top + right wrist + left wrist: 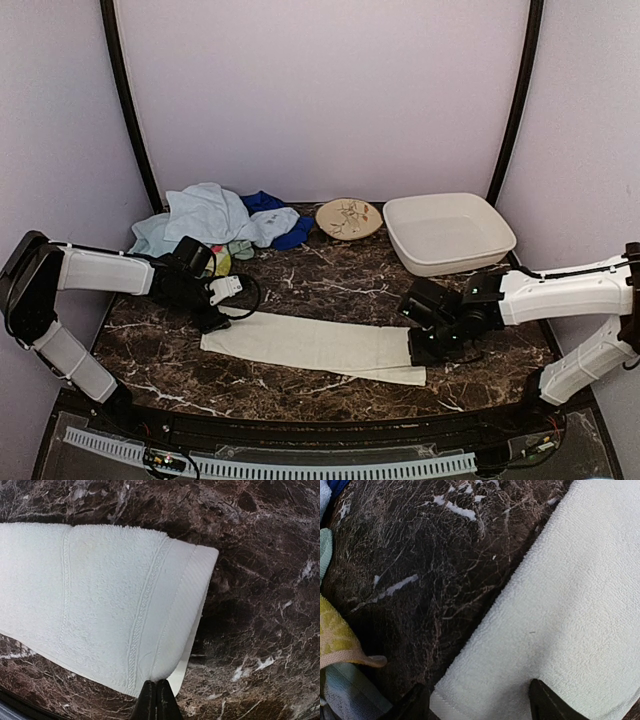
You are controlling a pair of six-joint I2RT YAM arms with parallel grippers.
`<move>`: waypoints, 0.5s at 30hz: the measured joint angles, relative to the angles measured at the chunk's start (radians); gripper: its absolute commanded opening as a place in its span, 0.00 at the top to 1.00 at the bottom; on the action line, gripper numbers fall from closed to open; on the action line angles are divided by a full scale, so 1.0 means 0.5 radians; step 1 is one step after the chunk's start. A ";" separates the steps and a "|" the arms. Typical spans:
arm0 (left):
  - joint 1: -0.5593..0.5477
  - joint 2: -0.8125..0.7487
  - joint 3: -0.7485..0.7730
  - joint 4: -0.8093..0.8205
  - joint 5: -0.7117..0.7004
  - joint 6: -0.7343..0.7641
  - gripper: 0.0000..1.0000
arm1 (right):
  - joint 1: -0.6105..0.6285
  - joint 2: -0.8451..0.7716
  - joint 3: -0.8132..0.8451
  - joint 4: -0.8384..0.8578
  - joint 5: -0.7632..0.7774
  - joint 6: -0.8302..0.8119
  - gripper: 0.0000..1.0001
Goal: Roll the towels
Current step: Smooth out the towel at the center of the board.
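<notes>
A long cream-white towel (320, 345) lies folded into a flat strip across the front of the dark marble table. My right gripper (418, 347) is at its right end, shut on the towel's near corner (165, 667), whose top layer is raised slightly off the layer below. My left gripper (213, 318) hangs over the strip's left end (530, 630), open, with one finger (417, 704) at the towel's edge and the other (547, 705) over the cloth. Behind the left arm sits a heap of towels: light blue (205, 212), royal blue (270, 207), yellow (335, 637).
A round beige patterned plate (348, 218) and a white rectangular tub (447, 232) stand at the back right. The heap of towels lies close to the left gripper's far side. Curved white walls close in the table.
</notes>
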 measured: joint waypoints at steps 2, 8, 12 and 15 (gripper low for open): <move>0.000 0.000 0.000 0.000 -0.002 0.000 0.29 | 0.034 -0.005 0.000 -0.038 -0.001 0.010 1.00; -0.002 0.003 0.003 -0.002 -0.022 0.000 0.29 | 0.124 -0.042 -0.057 -0.070 -0.037 0.073 1.00; -0.004 0.016 0.021 -0.017 -0.027 0.000 0.29 | 0.155 -0.062 -0.159 -0.043 -0.086 0.113 1.00; -0.008 0.023 0.029 -0.020 -0.028 0.000 0.29 | 0.165 -0.032 -0.203 0.000 -0.117 0.132 1.00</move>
